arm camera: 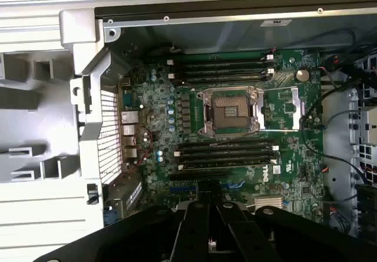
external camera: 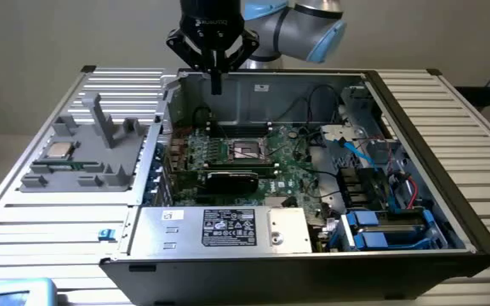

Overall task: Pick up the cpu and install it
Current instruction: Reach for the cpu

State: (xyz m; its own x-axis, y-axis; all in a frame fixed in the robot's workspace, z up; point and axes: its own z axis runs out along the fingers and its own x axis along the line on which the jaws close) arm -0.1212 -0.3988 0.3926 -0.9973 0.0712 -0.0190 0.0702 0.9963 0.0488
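Gripper (external camera: 217,88) noted above the inside of the open case (external camera: 288,95), fingers pressed together, nothing held. The cpu (external camera: 59,150) is seated flat in the grey tray (external camera: 122,160) at the exterior view's left, well apart from the gripper, presumably staged there for pickup. The socket (arm camera: 231,112) is seen bare on the motherboard (arm camera: 283,173). A memory stick (external camera: 64,166) lies just beside the cpu. The tray posts (external camera: 102,124) and case wall are judged possible obstructions

silvery cpu (external camera: 59,150), grey tray (external camera: 68,127), green motherboard (arm camera: 294,173)
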